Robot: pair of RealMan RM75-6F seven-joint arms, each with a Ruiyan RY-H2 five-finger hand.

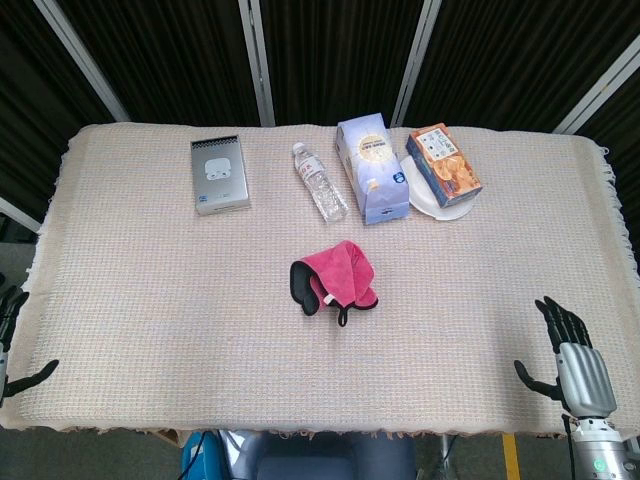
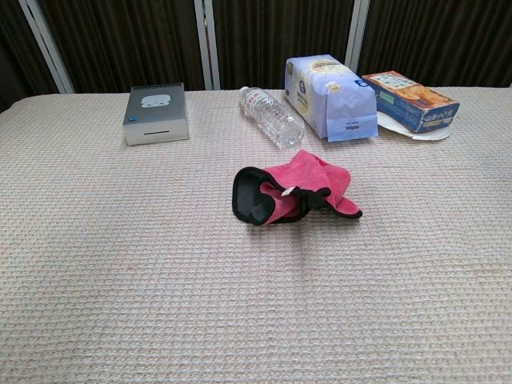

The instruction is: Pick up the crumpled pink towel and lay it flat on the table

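A crumpled pink towel [image 1: 338, 275] with black trim lies bunched near the middle of a bench [image 1: 150, 300] covered in a pale woven cloth.

The towel is folded over itself, showing a black edge and a small loop. Along the far side stand one silver box [image 1: 220, 175], one clear water bottle [image 1: 319, 181] lying on its side, one pale blue bag [image 1: 370, 167], and one orange carton [image 1: 443, 164] resting on one white plate [image 1: 425, 200]. Only the head view shows the hands: the left hand [image 1: 12, 345] at the near left edge and the right hand [image 1: 565, 350] at the near right, both with fingers spread, holding nothing, well apart from the towel.
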